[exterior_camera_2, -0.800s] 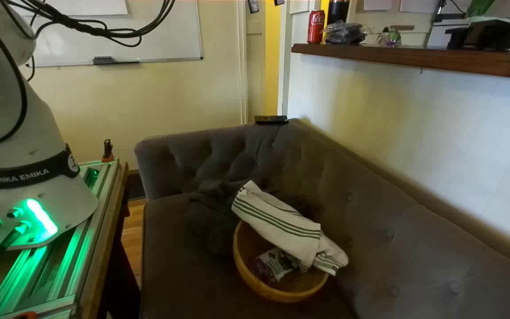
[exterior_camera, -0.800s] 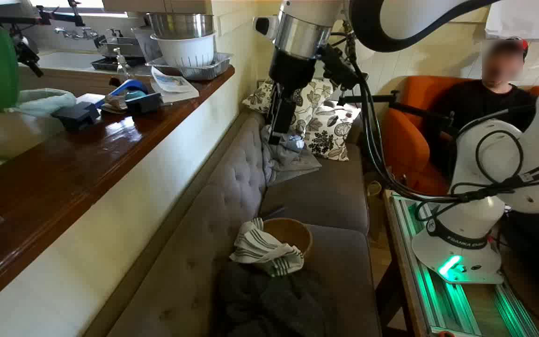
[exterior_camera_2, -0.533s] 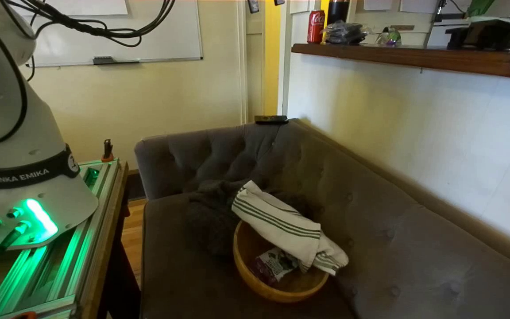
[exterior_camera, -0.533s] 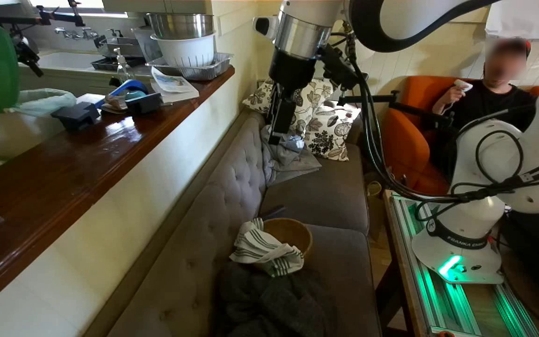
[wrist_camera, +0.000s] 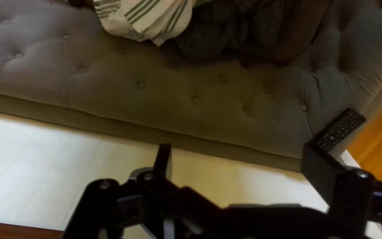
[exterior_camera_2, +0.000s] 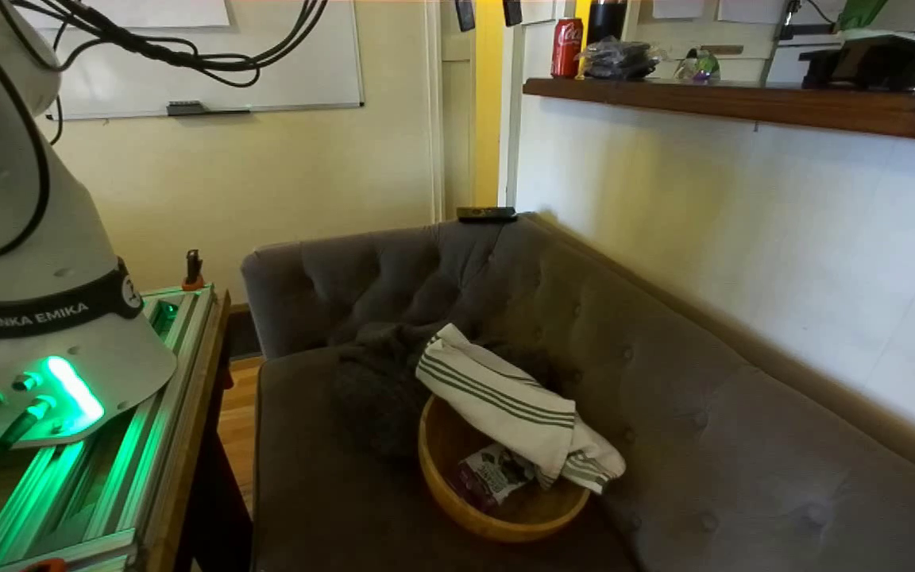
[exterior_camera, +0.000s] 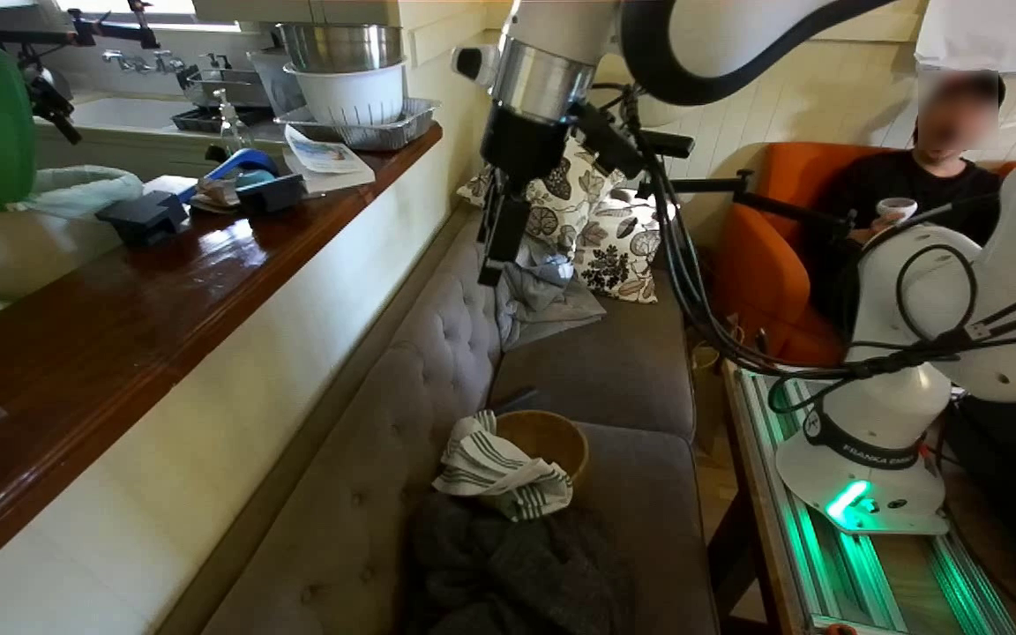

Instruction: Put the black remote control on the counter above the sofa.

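The black remote control (exterior_camera_2: pixel 487 214) lies on top of the sofa back at its corner. In the wrist view the remote control (wrist_camera: pixel 341 128) is at the right, its near end partly covered by a finger. The tufted grey-brown sofa (exterior_camera_2: pixel 664 349) runs along the wall below the glossy reddish-brown counter (exterior_camera: pixel 146 344). My gripper (wrist_camera: pixel 235 147) is open, with nothing between its widely parted fingers. It hangs above the sofa back in an exterior view, where the gripper (exterior_camera: pixel 489 260) is seen from the side. Only the fingertips (exterior_camera_2: pixel 465 16) enter at the top of an exterior view.
A wooden bowl (exterior_camera_2: pixel 497 524) with a striped towel (exterior_camera_2: pixel 505 397) and a packet sits on the sofa beside a dark blanket (exterior_camera_2: pixel 386 389). Along the counter stand a red can (exterior_camera_2: pixel 567 48), plastic bags (exterior_camera_2: pixel 620 59) and bowls (exterior_camera: pixel 349 97). A person sits in the orange armchair (exterior_camera: pixel 759 247).
The arm has moved left and slightly down in an exterior view, and its fingertips reach lower and farther right in an exterior view. The remote control has not moved. The seated person now holds a white cup lower.
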